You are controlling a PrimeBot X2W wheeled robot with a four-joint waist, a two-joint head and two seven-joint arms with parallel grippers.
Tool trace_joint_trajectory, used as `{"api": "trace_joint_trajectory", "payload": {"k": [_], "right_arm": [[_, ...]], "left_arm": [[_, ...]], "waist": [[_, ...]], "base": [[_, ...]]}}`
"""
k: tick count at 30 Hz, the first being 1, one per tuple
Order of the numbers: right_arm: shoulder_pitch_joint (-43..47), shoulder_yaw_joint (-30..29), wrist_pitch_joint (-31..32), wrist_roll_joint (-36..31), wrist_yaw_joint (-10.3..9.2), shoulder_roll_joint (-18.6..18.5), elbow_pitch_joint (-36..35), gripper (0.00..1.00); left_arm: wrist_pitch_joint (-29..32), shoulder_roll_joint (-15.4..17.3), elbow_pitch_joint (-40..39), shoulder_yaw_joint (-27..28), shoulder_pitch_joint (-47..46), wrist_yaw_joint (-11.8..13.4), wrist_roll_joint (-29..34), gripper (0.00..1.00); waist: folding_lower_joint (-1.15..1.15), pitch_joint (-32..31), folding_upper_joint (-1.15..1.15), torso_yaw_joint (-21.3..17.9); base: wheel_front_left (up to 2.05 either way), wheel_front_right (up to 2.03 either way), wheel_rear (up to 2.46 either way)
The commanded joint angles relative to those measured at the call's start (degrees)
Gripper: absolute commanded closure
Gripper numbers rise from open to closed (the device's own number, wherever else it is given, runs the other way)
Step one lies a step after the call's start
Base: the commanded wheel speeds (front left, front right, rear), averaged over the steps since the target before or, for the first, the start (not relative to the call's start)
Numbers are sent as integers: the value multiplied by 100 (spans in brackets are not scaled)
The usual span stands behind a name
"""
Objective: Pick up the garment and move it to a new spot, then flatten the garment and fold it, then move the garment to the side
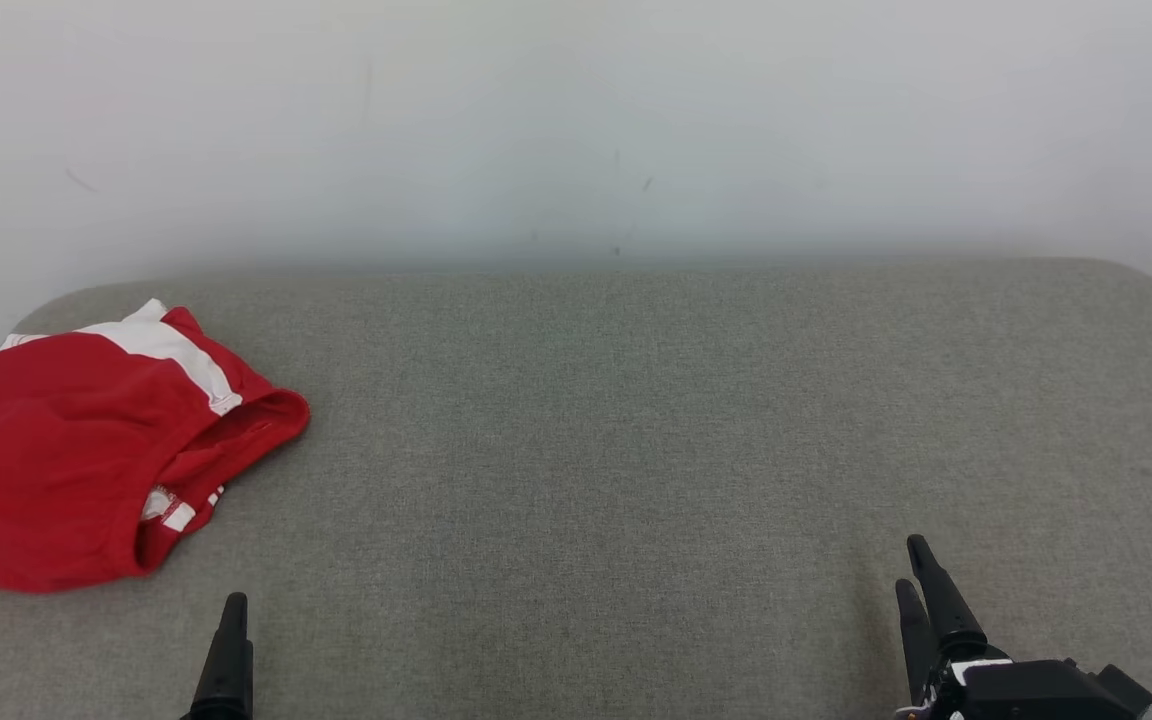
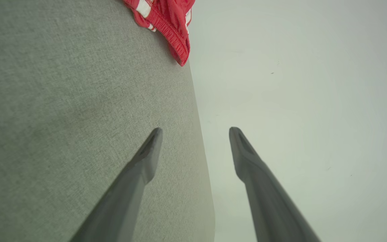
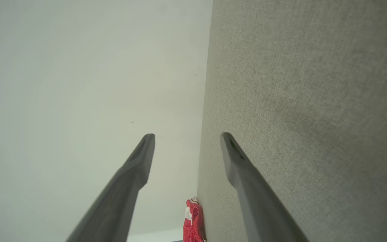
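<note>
L wrist view: left gripper (image 2: 196, 132) is hovering w/ jaws spread wide, holding nothing; red-and-white garment (image 2: 168, 23) is lying at the edge of the grey fabric surface (image 2: 62, 101), ahead.
R wrist view: right gripper (image 3: 187, 137) is likewise gaping, empty; garment is showing far off along the surface edge.
Head view: garment is lying crumpled at surface's far left, near the pale wall (image 1: 576, 120), close to left gripper, well apart from right gripper.
</note>
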Motion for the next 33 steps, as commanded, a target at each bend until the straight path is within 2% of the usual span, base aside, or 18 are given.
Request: {"api": "trace_joint_trajectory", "payload": {"k": [1,7,17,26,33], "right_arm": [[-19,19,-72,-201,-2,-5,-96,0],[11,-3,-213,-934,-3,-5,-54,0],[60,-34,-429,-2027,-3,-4,-75,0],[158,-70,-608,-3167,-4,-3,-99,0],[212,-105,-717,-3947,-5,-3,-46,0]], "left_arm": [[-73,27,-120,-27,-5,38,203,0],[-216,30,-226,-109,59,153,710,0],[-431,35,-459,-341,156,314,2123,0],[-611,59,-439,-612,196,590,3650,0],[-723,86,-464,-740,240,713,4373,0]], "waist": [[0,-10,0,1],[0,-43,0,6],[0,-94,0,18],[0,-148,0,23],[0,-197,0,30]], "base": [[0,0,0],[0,0,0],[0,0,0],[0,0,0],[0,0,0]]}}
